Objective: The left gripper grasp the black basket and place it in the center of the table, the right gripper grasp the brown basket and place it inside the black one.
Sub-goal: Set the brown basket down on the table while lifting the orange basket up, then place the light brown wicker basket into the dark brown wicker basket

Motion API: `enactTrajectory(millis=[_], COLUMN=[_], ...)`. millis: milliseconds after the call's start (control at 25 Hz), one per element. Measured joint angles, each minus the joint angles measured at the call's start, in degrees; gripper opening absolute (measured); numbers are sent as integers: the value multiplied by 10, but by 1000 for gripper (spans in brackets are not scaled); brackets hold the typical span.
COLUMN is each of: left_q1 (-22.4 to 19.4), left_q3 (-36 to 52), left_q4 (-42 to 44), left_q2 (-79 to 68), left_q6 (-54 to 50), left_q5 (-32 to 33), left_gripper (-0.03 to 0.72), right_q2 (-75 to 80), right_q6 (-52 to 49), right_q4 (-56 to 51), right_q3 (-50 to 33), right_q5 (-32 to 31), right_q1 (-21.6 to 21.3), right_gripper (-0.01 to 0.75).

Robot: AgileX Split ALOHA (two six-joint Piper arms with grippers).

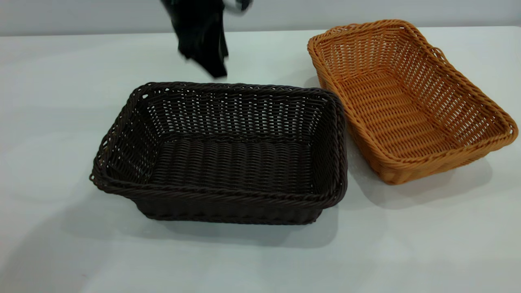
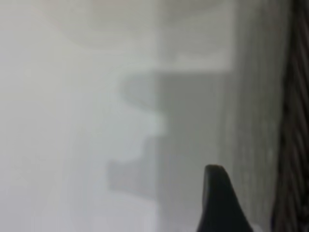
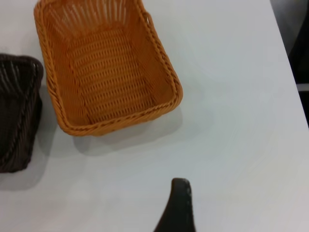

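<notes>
White table (image 1: 61,101), black basket (image 1: 222,152), brown basket (image 1: 407,97)

Your left tool (image 1: 203,44) hangs down from the top edge of the exterior view as a dark, blurred mass pointing downward, and whether it is open cannot be made out. In each wrist view only one dark fingertip shows: the left's (image 2: 218,200) and the right tool's (image 3: 178,205), the right one held high above the desk.
</notes>
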State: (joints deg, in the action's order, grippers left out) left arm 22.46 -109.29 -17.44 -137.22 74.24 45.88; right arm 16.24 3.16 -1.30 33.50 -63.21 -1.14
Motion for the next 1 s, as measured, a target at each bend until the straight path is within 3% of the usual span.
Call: enactTrajectory(millis=[480, 760, 1000], left_q1=[-8, -42, -58], left_q3=[-5, -5, -5], left_q4=[-1, -1, -2], left_q2=[71, 71, 71], left_q6=[-280, -306, -307], left_q5=[3, 3, 4], left_gripper=[393, 393, 393], right_q2=[409, 623, 753], right_q6=[53, 40, 38], right_q4=[-66, -233, -369], right_q3=[57, 61, 62], right_q5=[196, 321, 369], right_q1=[0, 0, 0], right_gripper=[594, 594, 594])
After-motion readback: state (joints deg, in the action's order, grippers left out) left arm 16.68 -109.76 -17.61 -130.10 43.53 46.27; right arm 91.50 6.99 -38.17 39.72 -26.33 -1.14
